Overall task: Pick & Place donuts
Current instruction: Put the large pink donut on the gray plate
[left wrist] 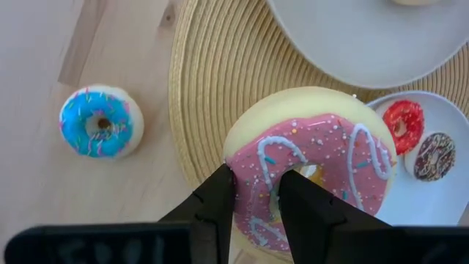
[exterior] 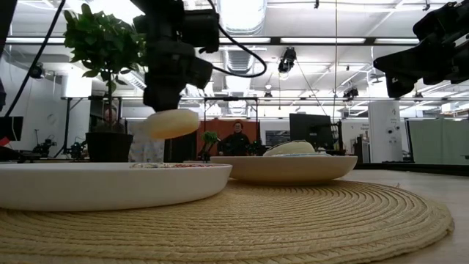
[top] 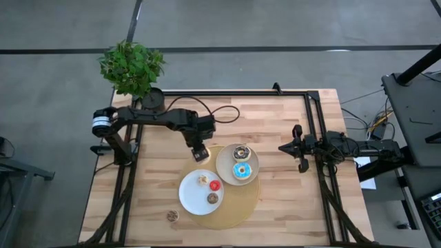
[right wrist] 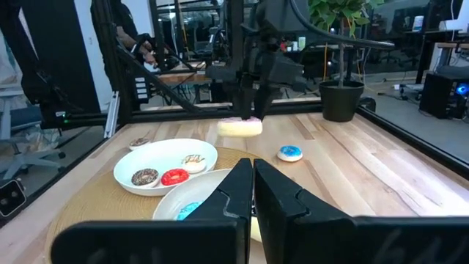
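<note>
The left gripper (left wrist: pixel 256 198) pinches the pink donut (left wrist: pixel 315 165) through its hole, lifted above the mat (left wrist: pixel 212 88). It looks light and probably soft. The right gripper (right wrist: pixel 253 191) waits, pressed together.

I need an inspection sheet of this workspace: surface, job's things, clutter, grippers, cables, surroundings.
Surface: wooden table with a round woven mat.
Job's things: pink donut held in the air; red donut and two more minis on the white plate; blue donut and a chocolate one on the beige plate; a mini blue one and a brown one on bare wood.
Clutter: nothing seen.
Grippers: left gripper grips the pink donut; right gripper shut, at the right edge.
Cables: black cable along the left arm.
Surroundings: potted plant; a person behind.
</note>
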